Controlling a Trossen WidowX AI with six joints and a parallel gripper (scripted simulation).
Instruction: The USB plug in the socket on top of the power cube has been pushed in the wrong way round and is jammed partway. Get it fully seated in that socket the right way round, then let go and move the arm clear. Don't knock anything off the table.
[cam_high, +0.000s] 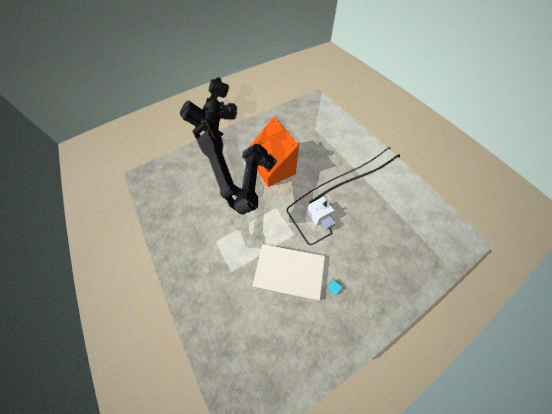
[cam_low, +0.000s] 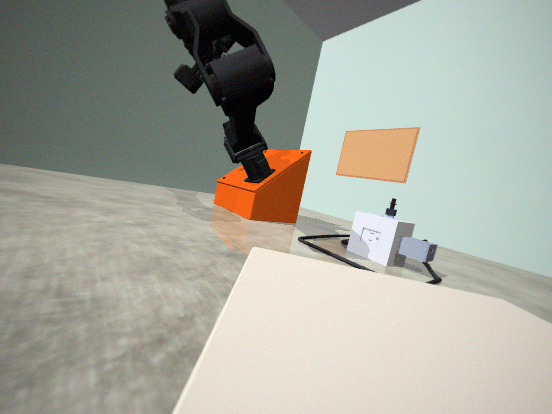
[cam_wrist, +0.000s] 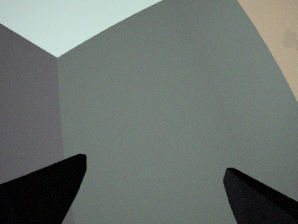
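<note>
The USB plug (cam_high: 325, 203) (cam_low: 393, 207) stands upright in the top of the power cube (cam_high: 319, 211) (cam_low: 372, 239). I judge that pulling it off-axis could drag the cube, and the grey block (cam_high: 328, 222) (cam_low: 417, 249) beside it could obstruct my approach. My jaws stand wide, holding nothing.

No text, label, brand, number or sign can be read on anything.

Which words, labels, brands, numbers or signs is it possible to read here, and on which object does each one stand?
No readable text in any view.
The white power cube has small dark markings on its side face, too small and blurred to read as text or socket outlines.
</note>
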